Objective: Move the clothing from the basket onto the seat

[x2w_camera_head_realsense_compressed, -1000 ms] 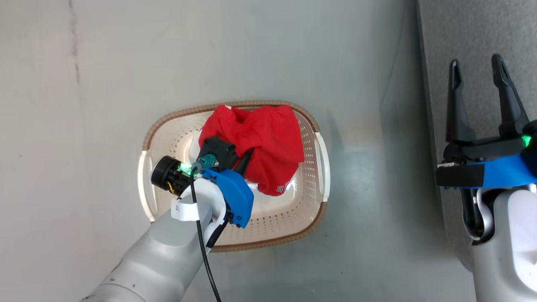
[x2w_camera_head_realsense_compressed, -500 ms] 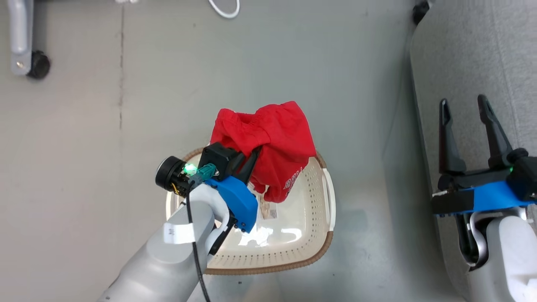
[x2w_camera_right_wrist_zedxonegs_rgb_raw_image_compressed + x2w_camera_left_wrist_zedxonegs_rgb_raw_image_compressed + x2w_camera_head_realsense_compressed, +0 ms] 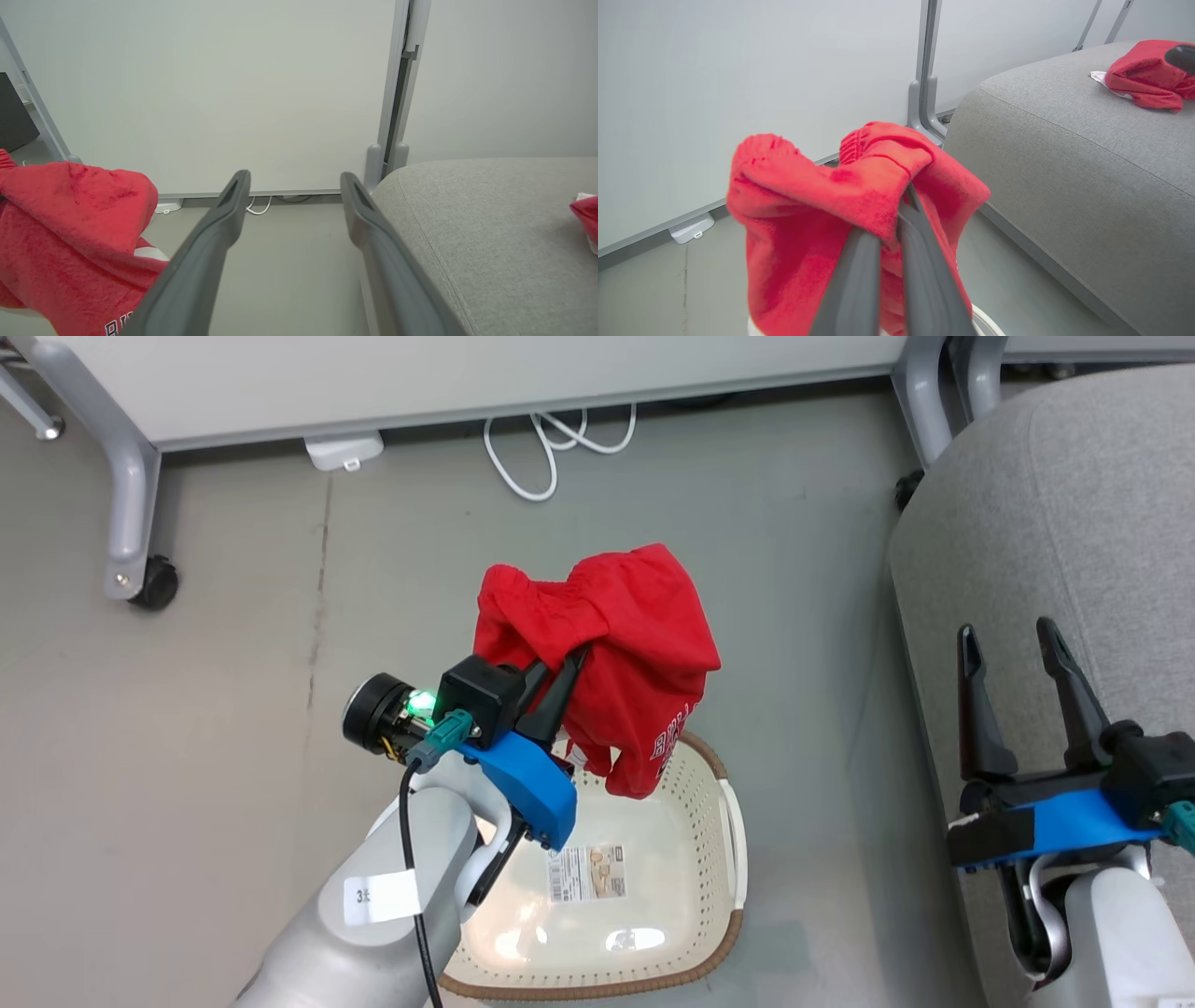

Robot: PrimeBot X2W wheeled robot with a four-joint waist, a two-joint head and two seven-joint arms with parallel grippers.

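Transfer is the step in hand, judging from how things lie. The grey seat [image 3: 1046, 523] runs along the right of the head view, and a second red garment [image 3: 1143, 77] lies on its top, well back from its rounded near edge. The cream basket [image 3: 736, 840] sits on the floor [image 3: 233, 709] near that edge. What shows of its bottom holds nothing but a paper label [image 3: 583, 873], so this looks like the last piece. The red garment [image 3: 616, 644] hangs clear above the basket's far rim, bunched and draped over the left pincer [image 3: 571, 663], which is clenched on a fold of the cloth near the waistband. The right pincer [image 3: 1005, 630] hovers over the seat's edge with its fingers spread wide and nothing between them. The next move, as I judge it, calls for carrying the garment rightward, high enough that its hanging hem clears the seat's edge, then closing the right pincer on it before the left lets go.
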